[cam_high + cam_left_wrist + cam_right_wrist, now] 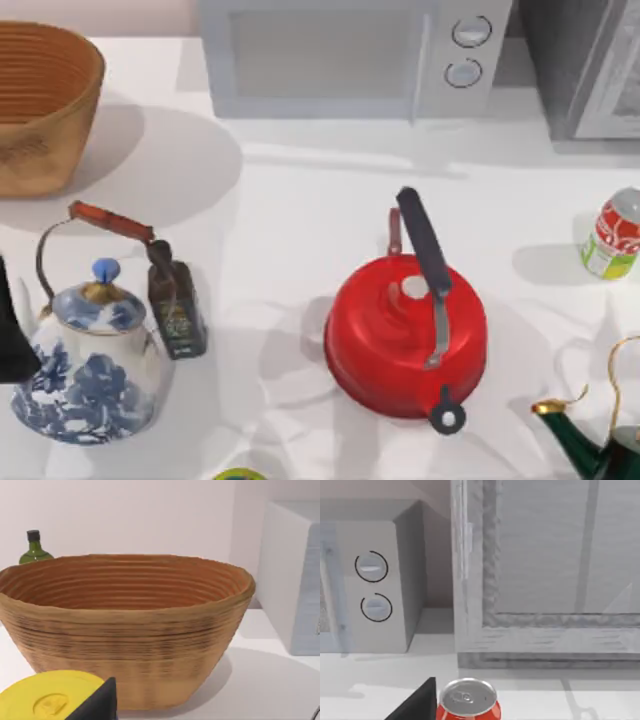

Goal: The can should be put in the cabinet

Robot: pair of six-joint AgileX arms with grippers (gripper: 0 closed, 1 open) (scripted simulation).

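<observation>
The can (611, 234), silver-topped with a red, white and lime-green label, stands upright near the table's right edge. Behind it, at the back right, is the grey cabinet (590, 70). The right wrist view looks over the can's top (468, 700) toward the cabinet's framed front (545, 560). A dark edge of my right gripper (417, 704) shows just beside the can, not touching it. A dark part of my left arm (8, 335) sits at the table's left edge. The left wrist view shows a dark edge of my left gripper (95, 706) low before the basket.
A red kettle (405, 335) stands mid-table. A blue-and-white kettle (90, 365) and a dark brown bottle (175, 305) are at the left, a green kettle (595, 445) at the front right. At the back are a wicker basket (40, 100) and a microwave (350, 55).
</observation>
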